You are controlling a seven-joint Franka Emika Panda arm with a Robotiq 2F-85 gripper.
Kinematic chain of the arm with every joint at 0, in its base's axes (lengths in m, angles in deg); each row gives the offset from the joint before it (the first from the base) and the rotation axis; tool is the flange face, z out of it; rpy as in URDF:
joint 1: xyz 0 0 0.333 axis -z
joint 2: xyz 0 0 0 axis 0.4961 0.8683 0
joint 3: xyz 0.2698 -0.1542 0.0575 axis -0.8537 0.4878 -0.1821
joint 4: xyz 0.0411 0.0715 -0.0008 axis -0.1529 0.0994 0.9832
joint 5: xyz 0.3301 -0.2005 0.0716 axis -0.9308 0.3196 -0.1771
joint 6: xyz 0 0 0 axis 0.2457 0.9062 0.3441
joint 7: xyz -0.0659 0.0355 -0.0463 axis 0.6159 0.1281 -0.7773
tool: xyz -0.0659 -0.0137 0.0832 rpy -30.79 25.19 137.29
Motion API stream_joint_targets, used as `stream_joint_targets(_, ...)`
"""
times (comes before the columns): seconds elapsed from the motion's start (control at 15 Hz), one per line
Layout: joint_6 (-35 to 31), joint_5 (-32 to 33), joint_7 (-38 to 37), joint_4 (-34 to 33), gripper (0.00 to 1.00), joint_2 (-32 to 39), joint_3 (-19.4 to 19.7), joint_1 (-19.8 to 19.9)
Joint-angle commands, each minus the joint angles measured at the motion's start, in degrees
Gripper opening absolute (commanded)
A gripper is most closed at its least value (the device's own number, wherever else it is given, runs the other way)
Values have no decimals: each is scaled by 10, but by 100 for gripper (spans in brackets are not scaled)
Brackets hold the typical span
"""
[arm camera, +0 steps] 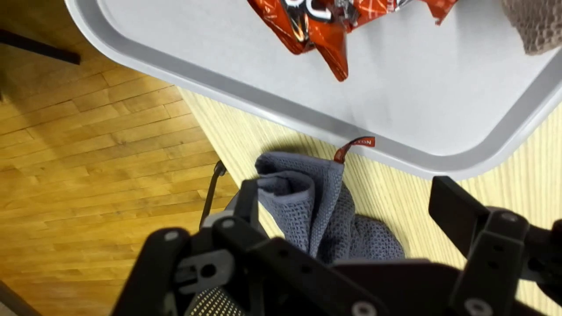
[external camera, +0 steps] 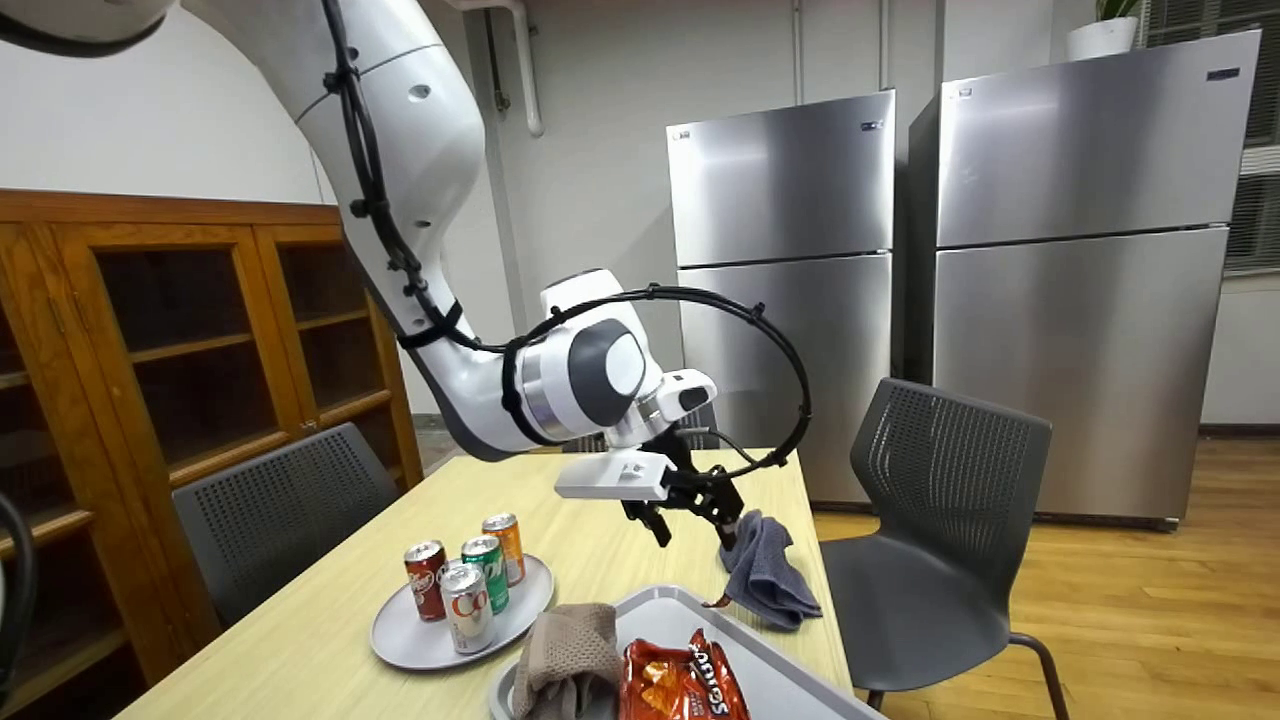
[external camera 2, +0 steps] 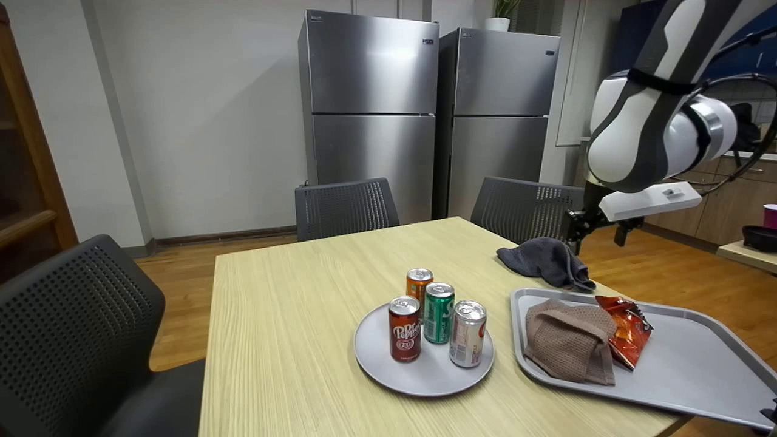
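My gripper is open with nothing between its fingers. In the wrist view a dark blue-grey cloth lies crumpled on the table below and between the fingers, its lower part hidden behind the gripper. A red tag on the cloth reaches toward the tray rim. In both exterior views the gripper is just above or beside the cloth, near the table edge. Whether a finger touches the cloth cannot be told.
A grey tray holds a brown cloth and a red chip bag. A round grey plate bears several soda cans. Dark chairs stand around the table.
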Motion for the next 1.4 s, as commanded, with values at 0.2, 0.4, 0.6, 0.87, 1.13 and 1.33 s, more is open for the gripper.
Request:
stream_joint_targets(0.2,7,51,-88,85,100,-56,61,-47)
stream_joint_targets(0.4,4,34,-117,113,100,-66,62,-49)
stream_joint_targets(0.6,-2,37,-97,98,100,-41,49,-34)
stream_joint_targets(0.87,-3,38,-97,106,100,-50,48,-33)
stream_joint_targets(1.13,-3,33,-113,107,100,-47,51,-38)
stream_joint_targets(1.33,-12,17,-143,104,100,-35,52,-43)
